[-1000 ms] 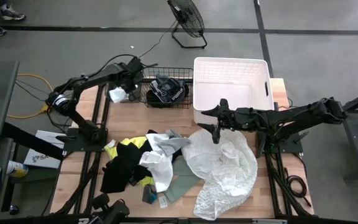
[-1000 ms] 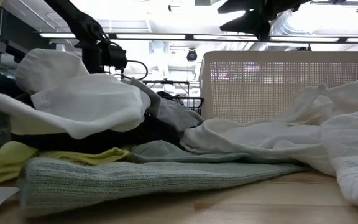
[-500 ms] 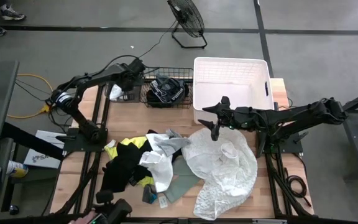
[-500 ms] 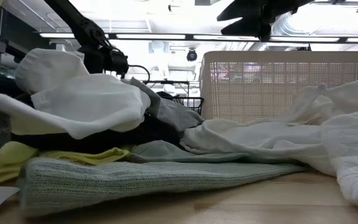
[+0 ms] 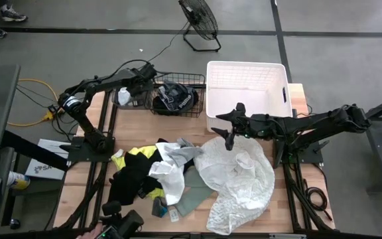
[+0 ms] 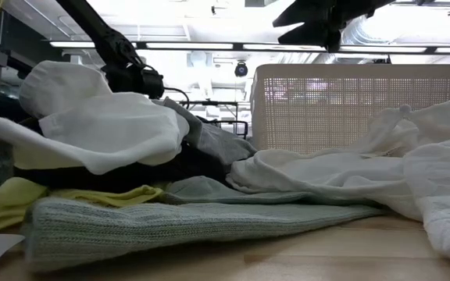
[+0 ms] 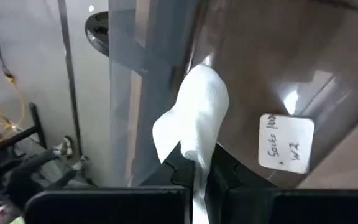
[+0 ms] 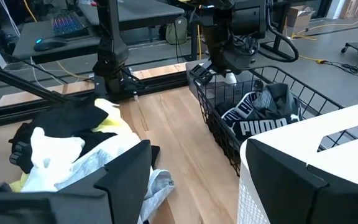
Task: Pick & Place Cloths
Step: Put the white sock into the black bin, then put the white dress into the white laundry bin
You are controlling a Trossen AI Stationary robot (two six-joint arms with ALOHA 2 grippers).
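Left gripper (image 5: 126, 96), jaws clamped on a small white cloth (image 7: 194, 121), hangs just beside the black wire basket (image 5: 178, 106), which already holds a black lettered garment (image 8: 260, 115); released here, the cloth should drop into the clear plastic bin left of the basket. Centre, the remaining cloth pile (image 5: 151, 172) and sheer white garment (image 5: 241, 182) cover the wooden table (image 5: 144, 126). Right gripper (image 5: 231, 133), jaws wide and empty, hovers before the white tub (image 5: 244, 70).

The black wire basket (image 5: 175, 97) stands just left of the white rigid plastic tub (image 5: 247, 93) at the wooden tabletop's (image 5: 289, 211) rear. A black lettered garment (image 5: 175, 95) lies in the basket. The heap of soft cloths (image 5: 191, 176) lies in front of both.
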